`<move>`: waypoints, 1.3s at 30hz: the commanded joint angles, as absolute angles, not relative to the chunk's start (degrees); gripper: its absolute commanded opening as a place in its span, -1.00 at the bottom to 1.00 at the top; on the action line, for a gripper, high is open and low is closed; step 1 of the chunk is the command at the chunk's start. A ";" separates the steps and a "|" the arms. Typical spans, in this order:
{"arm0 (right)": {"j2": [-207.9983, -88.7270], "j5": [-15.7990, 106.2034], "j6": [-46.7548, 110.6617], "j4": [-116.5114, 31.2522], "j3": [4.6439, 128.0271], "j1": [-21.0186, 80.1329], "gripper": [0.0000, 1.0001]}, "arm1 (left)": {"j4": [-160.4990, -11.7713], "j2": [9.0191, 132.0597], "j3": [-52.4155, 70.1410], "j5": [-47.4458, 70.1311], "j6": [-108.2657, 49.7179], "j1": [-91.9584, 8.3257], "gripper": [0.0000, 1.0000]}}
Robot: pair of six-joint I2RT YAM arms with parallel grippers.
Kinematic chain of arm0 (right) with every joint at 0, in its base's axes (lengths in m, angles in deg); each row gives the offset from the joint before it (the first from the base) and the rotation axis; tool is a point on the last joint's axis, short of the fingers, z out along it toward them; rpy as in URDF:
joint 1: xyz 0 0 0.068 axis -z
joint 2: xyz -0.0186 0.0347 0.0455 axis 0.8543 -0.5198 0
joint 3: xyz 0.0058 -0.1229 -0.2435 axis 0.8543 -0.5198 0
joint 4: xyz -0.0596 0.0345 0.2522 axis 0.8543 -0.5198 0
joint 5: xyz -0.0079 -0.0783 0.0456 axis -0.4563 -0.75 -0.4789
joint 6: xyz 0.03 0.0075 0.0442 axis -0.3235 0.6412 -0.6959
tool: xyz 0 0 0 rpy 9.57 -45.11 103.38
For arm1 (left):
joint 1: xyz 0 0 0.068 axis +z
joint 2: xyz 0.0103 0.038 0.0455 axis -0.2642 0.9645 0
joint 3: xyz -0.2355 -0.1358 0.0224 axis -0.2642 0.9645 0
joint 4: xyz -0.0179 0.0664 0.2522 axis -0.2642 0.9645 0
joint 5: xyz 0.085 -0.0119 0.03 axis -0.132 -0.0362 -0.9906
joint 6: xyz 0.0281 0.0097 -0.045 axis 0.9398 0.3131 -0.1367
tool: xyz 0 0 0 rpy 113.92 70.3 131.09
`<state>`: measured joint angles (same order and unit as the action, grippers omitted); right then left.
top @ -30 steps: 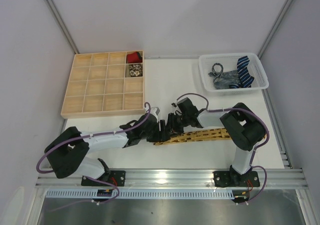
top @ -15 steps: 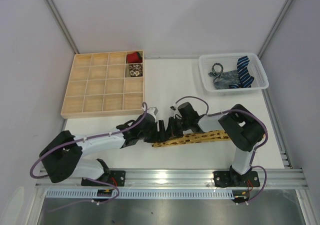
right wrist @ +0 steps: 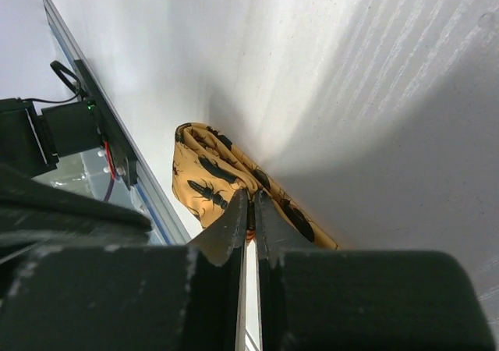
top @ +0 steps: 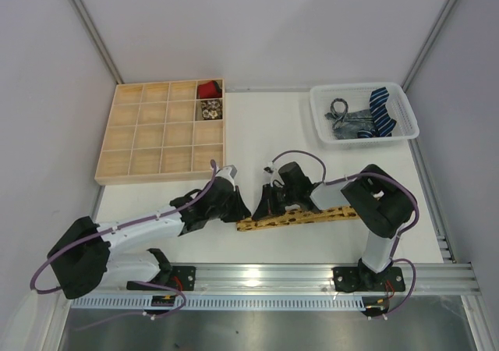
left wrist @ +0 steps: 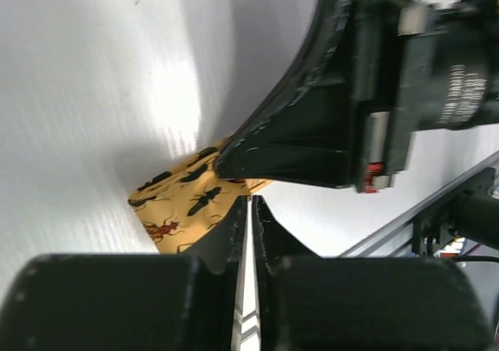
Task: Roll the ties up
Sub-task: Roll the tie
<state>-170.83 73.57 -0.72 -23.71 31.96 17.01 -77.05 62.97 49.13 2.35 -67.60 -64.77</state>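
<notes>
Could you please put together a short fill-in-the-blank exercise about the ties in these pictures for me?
1. The right gripper pinches the spread-out tie, whose colour is ___.
2. The wooden tray holds ___ rolled ties.
3. The blue striped tie lies in the white ___.

Missing words: yellow; two; basket.

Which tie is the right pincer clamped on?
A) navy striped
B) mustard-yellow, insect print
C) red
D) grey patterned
B: in the right wrist view the right pincer is shut on a fold of the mustard-yellow insect-print tie, while the navy striped tie lies in the white basket.
</notes>
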 commanded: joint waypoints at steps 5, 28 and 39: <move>-169.50 68.85 3.26 -26.21 30.78 16.85 -1.00 | -77.18 65.09 50.27 4.31 -70.25 -64.36 -0.99; -166.00 67.18 3.17 -36.49 38.42 17.37 -0.63 | -83.77 69.84 56.07 7.21 -72.10 -64.45 -0.99; -161.41 66.91 8.18 -47.75 41.42 16.50 -0.42 | -86.58 71.51 56.42 7.56 -72.10 -64.45 -0.99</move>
